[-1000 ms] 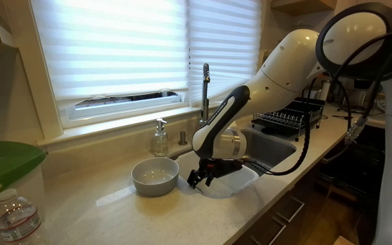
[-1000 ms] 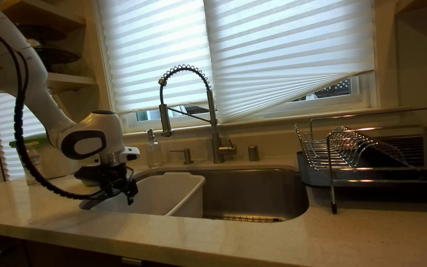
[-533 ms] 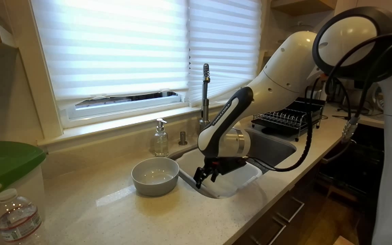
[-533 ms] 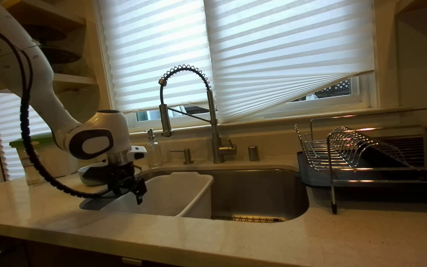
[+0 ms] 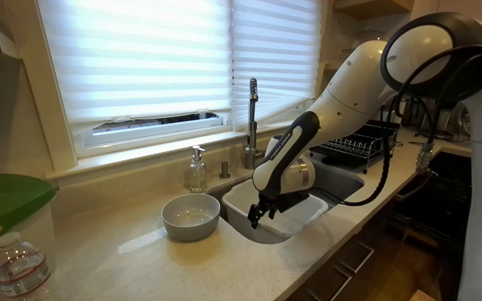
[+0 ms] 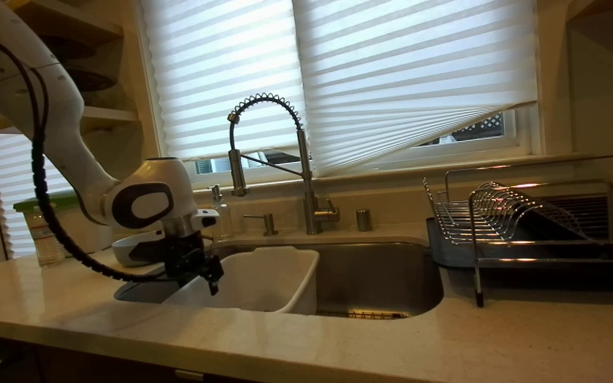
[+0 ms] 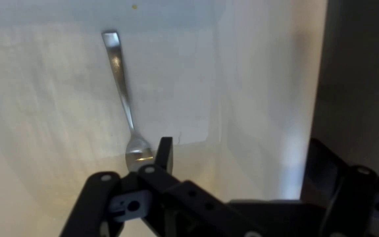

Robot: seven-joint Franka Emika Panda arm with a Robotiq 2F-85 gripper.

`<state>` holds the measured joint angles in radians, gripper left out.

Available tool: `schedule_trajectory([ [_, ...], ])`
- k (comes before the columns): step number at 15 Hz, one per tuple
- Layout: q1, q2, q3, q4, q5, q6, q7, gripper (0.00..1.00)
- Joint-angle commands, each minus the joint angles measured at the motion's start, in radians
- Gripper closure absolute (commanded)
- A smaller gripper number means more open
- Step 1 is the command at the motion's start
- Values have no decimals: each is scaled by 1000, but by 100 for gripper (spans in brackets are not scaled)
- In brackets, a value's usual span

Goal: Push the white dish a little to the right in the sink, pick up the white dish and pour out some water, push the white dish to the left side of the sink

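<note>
Wrist view: the gripper, jaws wide, is straddling one wall of the white dish, which is sitting inside the sink. Probably the rightward push is going on; next, lifting is needing a firm grip there.

In the wrist view, the end effector hides the tip of the spoon, and the white dish runs past the left and top edges. In an exterior view, the bottom edge cuts off the bottle, its label too blurred to read. In an exterior view, the right edge cuts off the dish rack.
</note>
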<state>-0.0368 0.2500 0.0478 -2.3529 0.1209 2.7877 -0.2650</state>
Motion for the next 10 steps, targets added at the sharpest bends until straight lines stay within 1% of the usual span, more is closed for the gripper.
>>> schedule_trajectory([
  [1, 69, -9, -48, -11, -149, 18, 160, 0],
  [3, 111, -18, -72, -13, -235, 5, 253, 0],
  [6, 194, -36, -130, -8, -407, -18, 438, 0],
  [7, 235, -42, -167, -3, -499, -23, 533, 0],
  [8, 287, -52, -218, 3, -571, -34, 606, 0],
  [9, 292, -63, -217, 11, -654, -65, 687, 0],
  [10, 329, -73, -244, 14, -729, -90, 757, 0],
])
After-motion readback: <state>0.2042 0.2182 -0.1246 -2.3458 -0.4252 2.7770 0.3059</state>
